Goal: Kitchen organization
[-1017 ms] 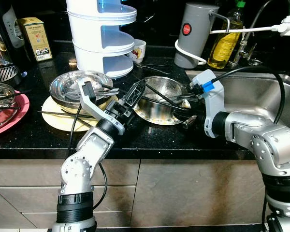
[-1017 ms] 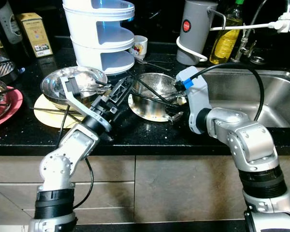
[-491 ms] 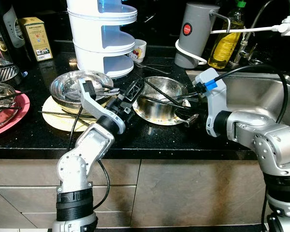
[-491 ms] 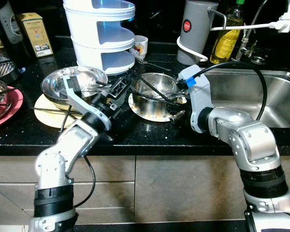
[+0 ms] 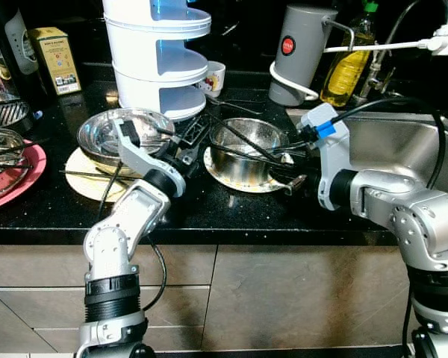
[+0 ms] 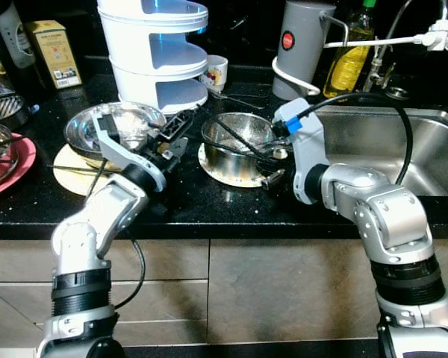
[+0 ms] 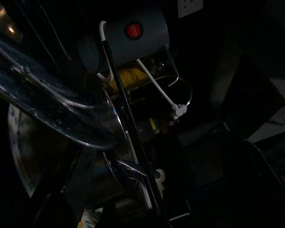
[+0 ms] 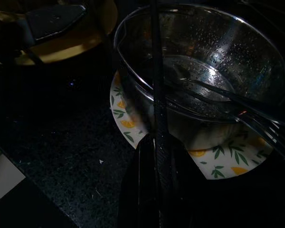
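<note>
- The left gripper (image 5: 185,139) has drawn back toward the wide bowl (image 5: 97,134); its grip cannot be told.
- The right gripper (image 5: 280,160) is closed on a chopstick (image 8: 154,71) lying across the steel bowl (image 5: 243,145), which holds utensils.

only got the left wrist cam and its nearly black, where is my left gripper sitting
Observer: The head views put the left gripper between the wide steel bowl on the yellow plate and the deeper steel bowl.
Operator: and the right one
Observer: The right gripper is at the deeper bowl's sink-side rim; in the right wrist view its jaws look closed on a black chopstick that reaches over that bowl.
Operator: whats under that bowl
Observer: It stands on a leaf-print plate, and a spoon lies inside it.
</note>
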You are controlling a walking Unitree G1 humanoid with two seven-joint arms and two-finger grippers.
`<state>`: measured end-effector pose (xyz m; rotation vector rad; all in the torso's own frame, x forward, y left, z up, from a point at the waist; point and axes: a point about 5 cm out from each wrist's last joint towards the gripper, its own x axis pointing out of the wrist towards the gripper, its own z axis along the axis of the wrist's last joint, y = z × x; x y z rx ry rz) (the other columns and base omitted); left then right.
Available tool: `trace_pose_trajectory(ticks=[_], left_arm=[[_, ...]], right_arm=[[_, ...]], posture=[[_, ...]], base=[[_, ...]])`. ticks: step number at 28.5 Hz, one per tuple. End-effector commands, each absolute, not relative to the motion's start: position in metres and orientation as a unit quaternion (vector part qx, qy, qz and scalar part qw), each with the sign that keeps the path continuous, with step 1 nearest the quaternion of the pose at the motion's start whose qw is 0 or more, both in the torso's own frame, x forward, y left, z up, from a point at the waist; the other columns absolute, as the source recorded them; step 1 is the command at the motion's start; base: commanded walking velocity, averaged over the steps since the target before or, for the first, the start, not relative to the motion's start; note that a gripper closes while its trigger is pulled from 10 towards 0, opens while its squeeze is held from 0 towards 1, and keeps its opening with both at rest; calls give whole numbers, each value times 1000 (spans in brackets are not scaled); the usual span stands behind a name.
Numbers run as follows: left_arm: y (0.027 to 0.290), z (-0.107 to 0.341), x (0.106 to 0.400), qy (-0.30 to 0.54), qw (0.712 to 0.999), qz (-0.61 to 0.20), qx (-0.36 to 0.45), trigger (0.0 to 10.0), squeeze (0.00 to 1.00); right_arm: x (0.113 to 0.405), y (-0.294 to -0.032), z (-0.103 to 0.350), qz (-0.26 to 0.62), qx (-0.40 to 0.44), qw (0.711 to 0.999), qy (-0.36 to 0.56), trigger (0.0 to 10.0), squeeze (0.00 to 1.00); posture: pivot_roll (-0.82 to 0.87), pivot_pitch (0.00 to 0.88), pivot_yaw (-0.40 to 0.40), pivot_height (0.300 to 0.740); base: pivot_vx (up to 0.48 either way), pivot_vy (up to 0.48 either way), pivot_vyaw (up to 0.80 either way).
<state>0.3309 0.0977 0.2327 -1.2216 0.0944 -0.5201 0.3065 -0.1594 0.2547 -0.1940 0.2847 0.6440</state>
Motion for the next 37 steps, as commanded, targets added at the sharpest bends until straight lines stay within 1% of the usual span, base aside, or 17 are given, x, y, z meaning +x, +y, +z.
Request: trace_pose_trajectory(ticks=[1,9,18,26,36,37], left_arm=[[89,227,334,69,769,-239,-589,10000,0],[81,224,339,88,759,-247,-596,10000,0],[77,221,343,100,756,-248,-597,10000,0],[76,221,344,100,755,-247,-599,10000,0],[78,224,346,85,751,-241,-609,10000,0],[79,225,346,81,750,-241,-611,5059,0]], right_arm=[[304,-158,259,319,-94,934,132,0,0],[303,-157,260,321,-94,934,129,0,0],[301,-157,261,322,-95,933,128,0,0],[301,-158,263,321,-95,934,123,0,0],[301,-152,270,333,-92,934,93,0,0],[301,-152,270,333,-92,934,91,0,0]], posture=[[-95,0,-56,740],[-102,0,-51,740],[-108,0,-46,740],[-105,0,-47,740],[-106,0,-45,740],[-105,0,-45,740]], base=[[0,0,0],[0,0,0],[0,0,0],[0,0,0],[0,0,0],[0,0,0]])
